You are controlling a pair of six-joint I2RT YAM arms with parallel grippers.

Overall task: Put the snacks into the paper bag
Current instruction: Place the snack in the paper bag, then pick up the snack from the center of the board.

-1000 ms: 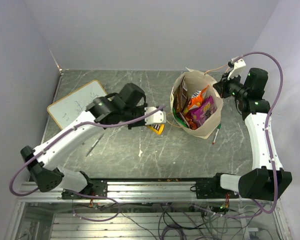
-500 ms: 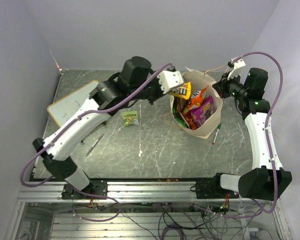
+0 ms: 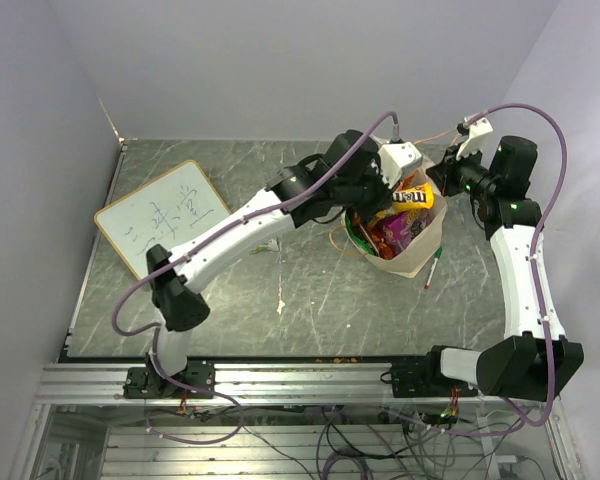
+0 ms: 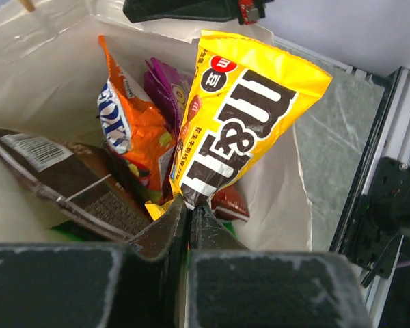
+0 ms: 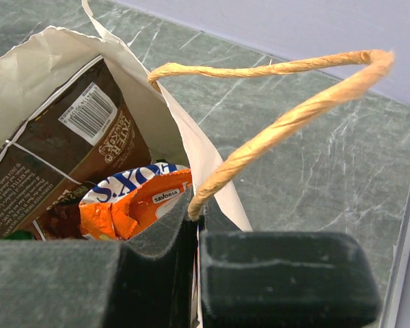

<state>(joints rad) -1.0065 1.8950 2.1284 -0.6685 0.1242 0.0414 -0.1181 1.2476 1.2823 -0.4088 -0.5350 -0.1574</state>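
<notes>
Well left of the paper bag (image 3: pixel 418 252) we see the whiteboard (image 3: pixel 163 215), and open tabletop runs between the two. A small green packet (image 3: pixel 266 245) lies there, half under the left arm. The left gripper (image 4: pixel 189 212) hangs over the bag's mouth, its fingers pinching the bottom corner of the yellow M&M's packet (image 4: pixel 246 123). The packet stands tilted above the bag's contents: the brown pouch (image 4: pixel 61 178) at the bag's left wall, then the orange pouch (image 4: pixel 133 130) and the purple pouch (image 4: pixel 165 85). A marker (image 3: pixel 432 270) lies at the bag's right foot. At the bag's right rim, the right gripper (image 5: pixel 195 219) has its fingers pressed together on the paper where the twisted handle (image 5: pixel 280 123) roots, close to the back wall.
</notes>
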